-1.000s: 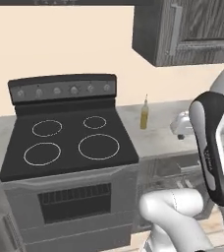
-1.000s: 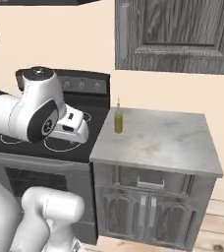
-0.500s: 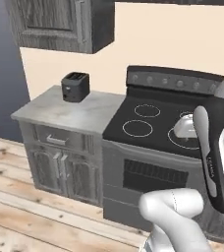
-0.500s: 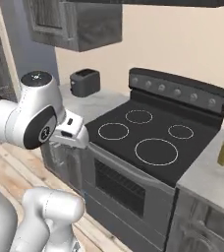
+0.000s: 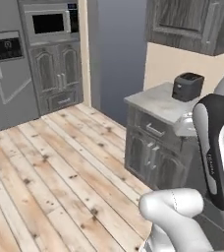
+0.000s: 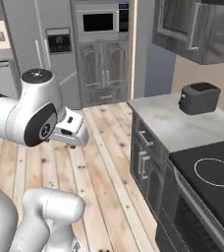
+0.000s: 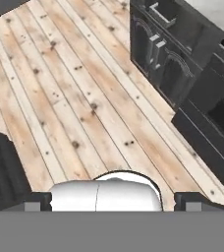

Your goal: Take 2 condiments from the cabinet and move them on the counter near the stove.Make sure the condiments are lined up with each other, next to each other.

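The condiments are out of view. My gripper (image 7: 113, 203) is open, its two dark fingertips (image 7: 33, 202) far apart with nothing between them, looking down at the wooden floor. Its hand (image 6: 70, 130) hangs over the floor, left of the counter (image 6: 175, 129). The black stove (image 6: 217, 183) with a white burner ring sits at the right, just past that counter. A dark grey wall cabinet (image 6: 192, 29) with a bar handle hangs above the counter, its door shut. From the left base camera the same cabinet (image 5: 190, 24) and counter (image 5: 155, 101) appear at the upper right.
A black toaster (image 6: 198, 97) stands on the counter. Dark base cabinets (image 5: 148, 155) with drawers stand under it. Across the plank floor (image 5: 60, 167) are a grey fridge (image 5: 8, 59) and a tall unit with a built-in microwave (image 6: 98, 22).
The whole picture has swung left as the base turned: stove and toaster slid right, fridge and floor came into view. The olive-yellow bottle has left both views. The gripper stays open.
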